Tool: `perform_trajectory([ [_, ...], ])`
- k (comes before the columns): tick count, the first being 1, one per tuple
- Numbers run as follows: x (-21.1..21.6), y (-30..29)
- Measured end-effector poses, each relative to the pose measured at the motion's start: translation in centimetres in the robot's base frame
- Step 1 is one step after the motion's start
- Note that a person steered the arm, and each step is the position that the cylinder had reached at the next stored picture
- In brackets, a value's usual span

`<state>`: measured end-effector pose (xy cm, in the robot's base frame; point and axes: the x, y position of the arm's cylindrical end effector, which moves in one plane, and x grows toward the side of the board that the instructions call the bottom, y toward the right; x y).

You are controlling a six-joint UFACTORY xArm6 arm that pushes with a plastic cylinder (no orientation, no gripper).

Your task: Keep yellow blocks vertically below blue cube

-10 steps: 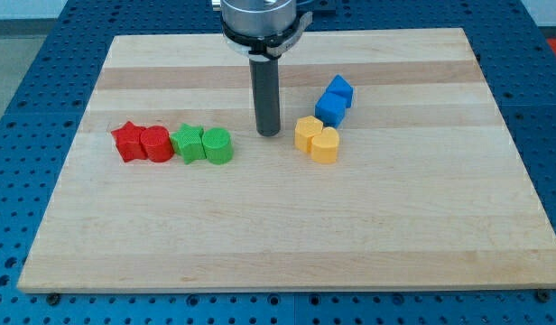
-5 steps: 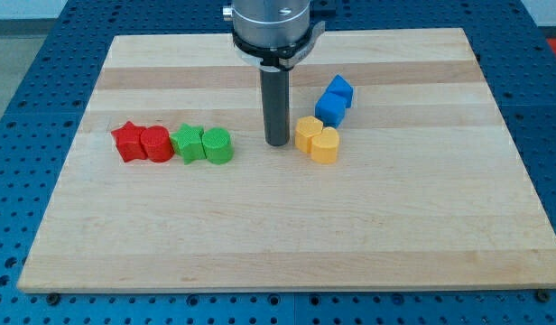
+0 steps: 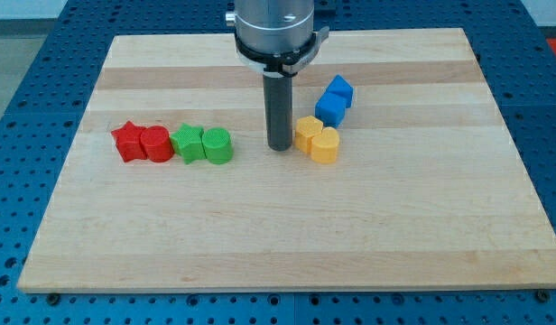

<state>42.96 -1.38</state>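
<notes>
My arm ends in a round, shiny silver metal part with a black ring under it. Below hangs a straight dark grey rod, down to my tip (image 3: 279,147).

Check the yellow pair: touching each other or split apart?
Touching. The two yellow blocks sit pressed together with no board showing between them, just below the blue cube; my tip stands close at their left.

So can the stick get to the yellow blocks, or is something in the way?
Probably yes. My tip sits just to the view's left of the two yellow blocks, with only bare board between them. The green blocks lie on my tip's other side, so nothing blocks the way.
</notes>
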Motion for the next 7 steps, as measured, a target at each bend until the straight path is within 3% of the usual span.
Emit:
perform_trajectory([
  [4,-0.1,3.9],
  [7,-0.1,1.9],
])
